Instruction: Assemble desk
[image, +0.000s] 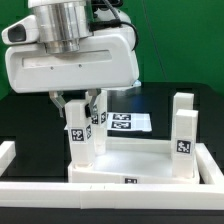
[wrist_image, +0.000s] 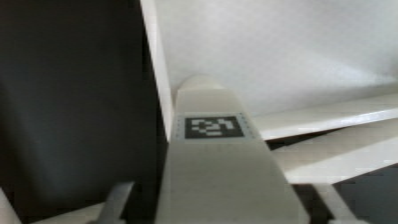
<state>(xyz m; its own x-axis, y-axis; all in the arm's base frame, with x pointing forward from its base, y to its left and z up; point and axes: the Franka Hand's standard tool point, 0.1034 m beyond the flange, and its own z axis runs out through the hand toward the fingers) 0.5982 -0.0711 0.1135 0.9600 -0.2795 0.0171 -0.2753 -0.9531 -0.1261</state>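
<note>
Legs stand upright on the large white plastic tray-like desk top (image: 130, 160) in the exterior view, which lies with its raised rim up on the black table (image: 20, 115). One white block leg (image: 183, 135), bearing a black-and-white square tag, rises at the corner on the exterior view's right, well apart from the arm. A second white block leg (image: 79, 140), also tagged, stands at the corner on the exterior view's left. A third tagged leg (image: 99, 122) stands just behind it, partly hidden. The bulky white robot arm (image: 70, 50) hangs directly over these two, and its pincer (image: 78, 105) reaches down so that its dark fingers (image: 62, 105) flank the top of the nearer leg. Whether the fingers already press the leg or stand slightly off it cannot be told from here. Behind the tray, the thin flat white marker board (image: 130, 122) lies on the table in front of a green backdrop (image: 185, 40).

In the wrist view, the same leg (wrist_image: 217, 165) fills the middle, narrow and tall, its square tag (wrist_image: 215, 127) facing the camera. A grey finger (wrist_image: 116, 200) shows close beside it, the other side being cut off by the edge. Contact is not clear here either. The white desk top (wrist_image: 267, 50) spreads beyond the leg, with its raised rim (wrist_image: 338, 115) crossing beside it, and the black table (wrist_image: 71, 100) lies on the other side.
</note>
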